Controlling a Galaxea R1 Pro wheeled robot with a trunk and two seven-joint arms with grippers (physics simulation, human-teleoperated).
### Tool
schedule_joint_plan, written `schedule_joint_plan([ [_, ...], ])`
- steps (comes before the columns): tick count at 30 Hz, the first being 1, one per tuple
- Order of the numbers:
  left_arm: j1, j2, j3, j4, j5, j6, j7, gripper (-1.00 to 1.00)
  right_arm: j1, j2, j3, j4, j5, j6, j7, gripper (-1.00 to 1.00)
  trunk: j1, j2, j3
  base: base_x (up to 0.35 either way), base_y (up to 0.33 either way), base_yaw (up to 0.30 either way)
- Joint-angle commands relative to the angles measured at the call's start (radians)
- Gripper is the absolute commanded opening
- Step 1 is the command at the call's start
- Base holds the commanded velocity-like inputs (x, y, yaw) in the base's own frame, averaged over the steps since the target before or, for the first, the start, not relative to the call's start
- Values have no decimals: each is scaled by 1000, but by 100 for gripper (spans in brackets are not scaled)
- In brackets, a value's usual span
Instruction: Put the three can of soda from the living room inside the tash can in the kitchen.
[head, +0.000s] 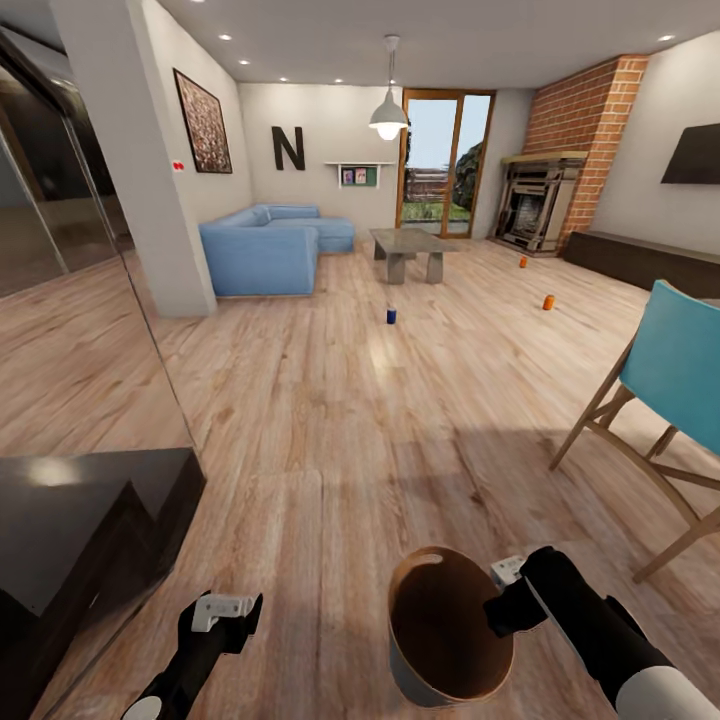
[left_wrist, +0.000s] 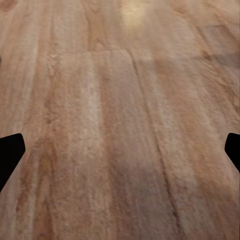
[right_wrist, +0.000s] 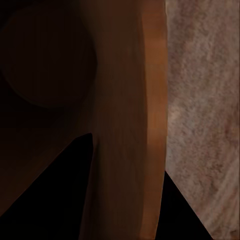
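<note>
Facing the living room (head: 300, 180) from the open wood floor (head: 330, 420), with the blue sofa (head: 265, 245), the coffee table (head: 408, 250) and the brick fireplace (head: 545, 200) at the far end and a teal chair (head: 670, 370) close on the right. Carrying the tash can (head: 445, 630) low in front of the trunk: right gripper (head: 505, 600) clamped over the rim, one finger inside against the brown wall (right_wrist: 125, 125) and one outside, as seen in the right wrist view. Judged light, stiff and thin-walled; rim grip adequate, though a tapered smooth wall may slip or swing under quick base motion, so keep it upright and move gently. Left gripper (head: 228, 612) hanging free above bare boards, fingers spread wide apart with nothing between them. Locating the three cans well ahead on the floor, all upright: dark blue can (head: 391, 316) nearest, near the middle of the room; one orange can (head: 548, 302) to the right; second orange can (head: 522, 261) farther back, toward the fireplace. Judged light, rigid, smooth and easily tipped; best taken across the middle of the body with a firm, centred pinch.
</note>
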Motion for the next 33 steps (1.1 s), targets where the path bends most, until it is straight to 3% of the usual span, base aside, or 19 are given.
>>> schedule_joint_plan([
  [1, 0, 0, 0, 0, 0, 0, 0, 100, -1, 0, 0, 0, -20, 4, 1, -100, 0, 0, 0, 179, 0, 0],
  [33, 1, -2, -3, 3, -2, -5, -1, 100, -2, 10, 4, 1, -21, 4, -1, -100, 0, 0, 0, 263, -88, 0],
])
